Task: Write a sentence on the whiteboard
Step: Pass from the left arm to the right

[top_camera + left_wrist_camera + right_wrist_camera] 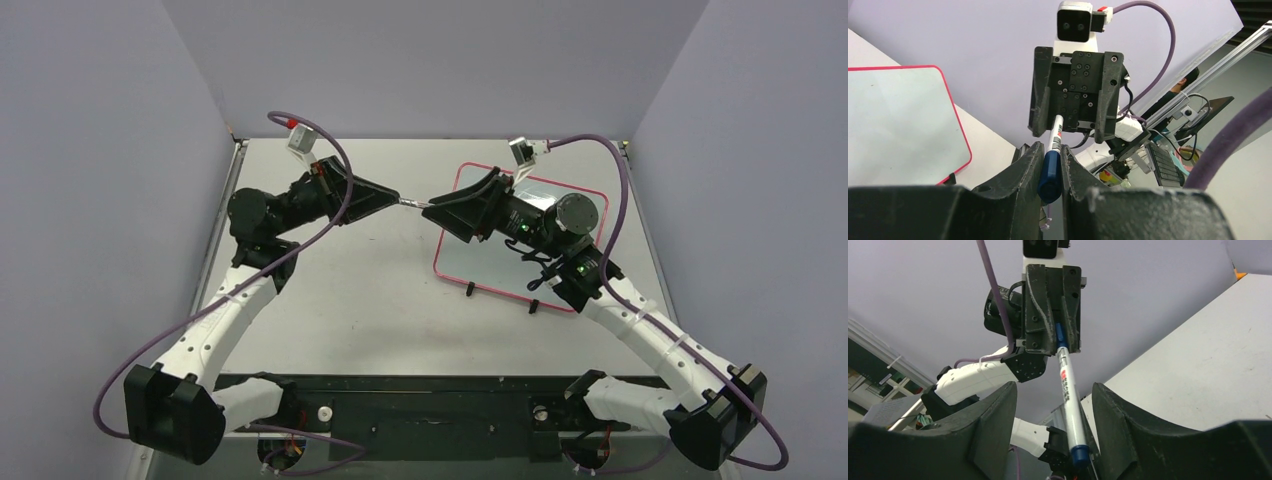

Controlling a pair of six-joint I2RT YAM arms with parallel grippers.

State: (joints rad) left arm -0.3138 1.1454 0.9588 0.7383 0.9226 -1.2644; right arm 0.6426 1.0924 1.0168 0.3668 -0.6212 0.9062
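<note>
A white marker pen [412, 204] with a blue cap hangs level in the air between my two grippers. My left gripper [393, 202] is shut on the pen's blue cap [1050, 172]. My right gripper [434, 208] is open, its fingers standing apart on both sides of the pen's barrel [1068, 395] without touching it. The whiteboard [470, 262], white with a pink-red frame and two black feet, lies under the right arm and also shows in the left wrist view [898, 125]. No blue lettering shows on the visible parts of the board.
The grey table [350, 290] has walls on three sides. The right arm [560, 230] covers much of the board. A purple cable [330, 150] loops above the left wrist.
</note>
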